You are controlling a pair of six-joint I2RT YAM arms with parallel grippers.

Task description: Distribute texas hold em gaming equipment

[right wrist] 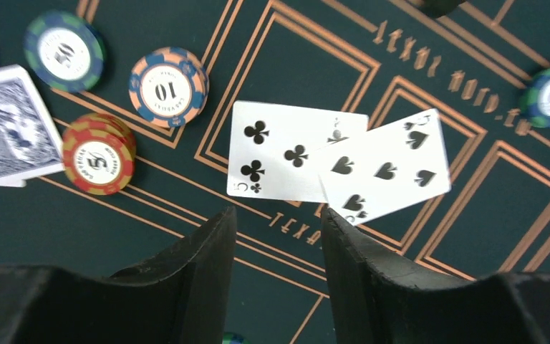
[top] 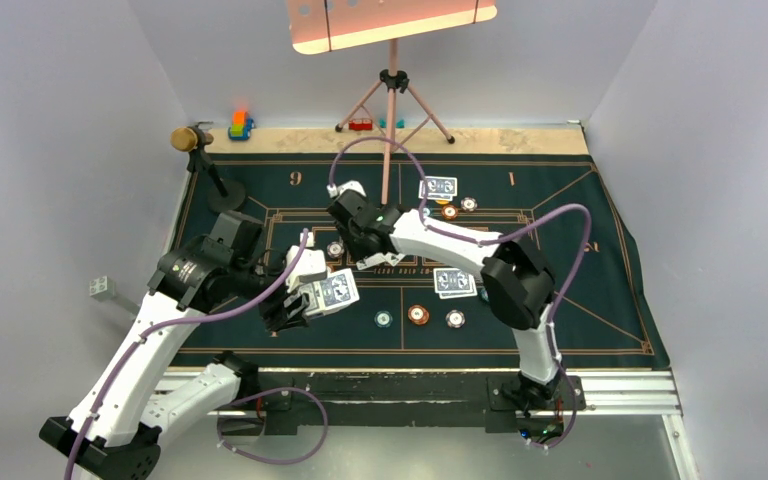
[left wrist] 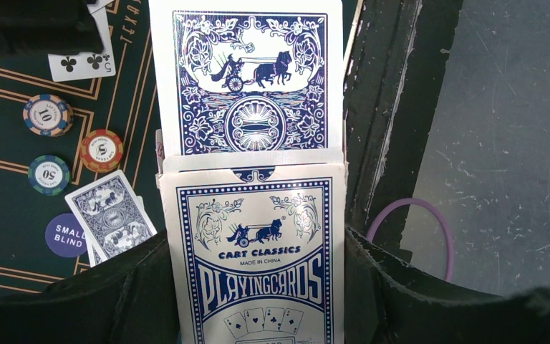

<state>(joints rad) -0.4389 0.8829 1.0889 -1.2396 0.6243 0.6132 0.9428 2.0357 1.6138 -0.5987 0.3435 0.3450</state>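
In our left gripper (left wrist: 258,244), we are clamping the blue-and-white cardboard card box (left wrist: 258,294) by its long sides, with a blue-backed playing card (left wrist: 247,79) sticking out of its open top. We are judging that card to be thin, light, glossy and bendy, best pinched at its free short edge. Our right gripper (right wrist: 278,222) is hovering, jaws apart and empty, over the face-up five of clubs (right wrist: 279,154) and an overlapping spade card (right wrist: 394,168) on the dark green felt mat (right wrist: 473,236). A hard, round orange ten chip (right wrist: 166,86) and a red five chip (right wrist: 99,154) are lying nearby.
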